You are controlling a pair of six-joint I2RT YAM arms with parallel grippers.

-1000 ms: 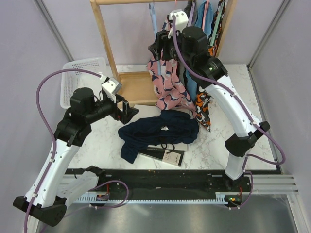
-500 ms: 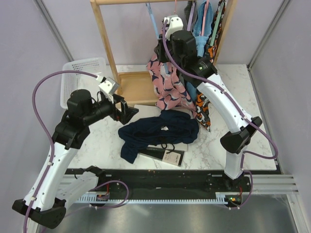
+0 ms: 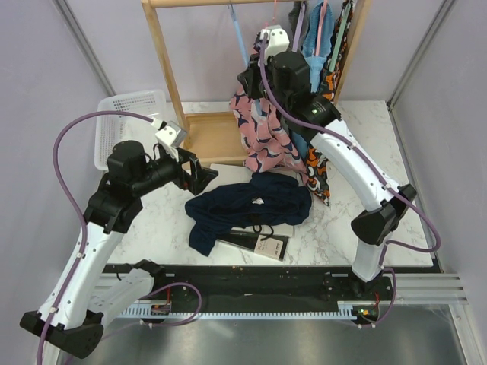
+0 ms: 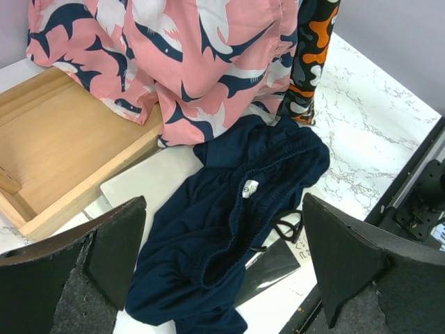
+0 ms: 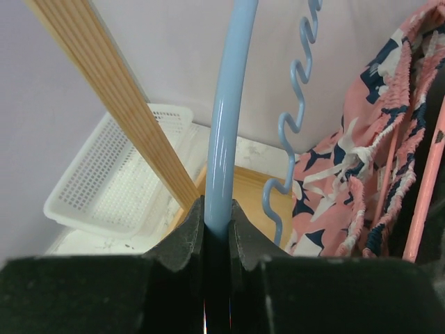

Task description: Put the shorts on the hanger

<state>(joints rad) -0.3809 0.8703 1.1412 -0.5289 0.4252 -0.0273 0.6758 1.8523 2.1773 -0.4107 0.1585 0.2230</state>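
hanger [image 5: 224, 125] side bar tight in narrow right end effector [image 5: 216, 209]; left end effector [image 4: 222, 202] wide, clear of shorts [image 4: 208, 250]

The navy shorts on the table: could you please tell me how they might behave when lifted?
The shorts lie crumpled in soft folds, so they would probably sag and drape from one pinch point. They look thin, likely light. They partly cover a flat black item, which dragging might shift.
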